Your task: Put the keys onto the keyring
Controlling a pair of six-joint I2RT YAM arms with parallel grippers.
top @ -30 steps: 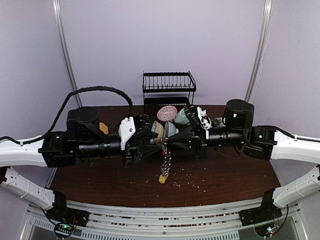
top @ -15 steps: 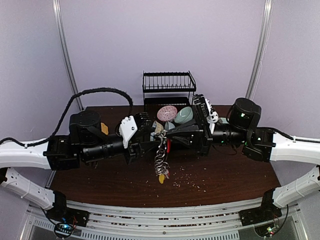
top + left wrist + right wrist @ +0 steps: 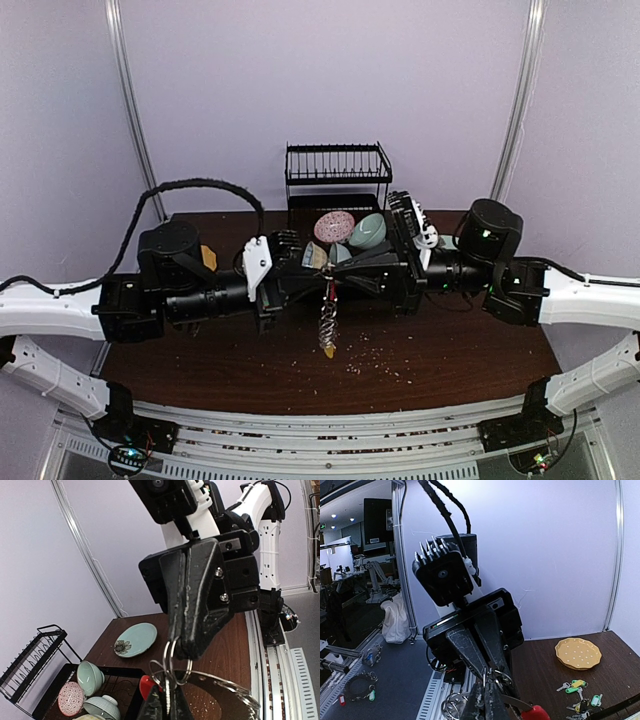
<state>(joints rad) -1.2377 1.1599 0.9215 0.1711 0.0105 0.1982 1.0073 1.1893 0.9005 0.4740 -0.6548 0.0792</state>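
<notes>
1. Left gripper (image 3: pixel 320 283) and right gripper (image 3: pixel 338 283) meet tip to tip above the middle of the tabletop (image 3: pixel 450 350), both arms lying level
2. Right gripper: jaws pinched together on a small split ring (image 3: pixel 176 656) of the keyring (image 3: pixel 328 318); left wrist view shows the ring looped at its fingertips
3. Left gripper: jaws closed, tips pressed against the same cluster of rings; cannot tell whether it actually pinches one
4. Keyring hangs off the tabletop, straight below the meeting point of the two grippers; a string of split rings dangles down, with a yellow tag (image 3: pixel 327 351) lowest
5. Red sleeve (image 3: pixel 146 685) of the keyring sits just beside the left fingers; the big silver arc curves away toward the near edge
6. Loose keys (image 3: pixel 580 694) with green, yellow and teal tags lie on the tabletop near a yellow plate (image 3: pixel 578 653), by the left edge, well apart from both grippers
7. Dish rack (image 3: pixel 338 175) stands at the far edge
</notes>
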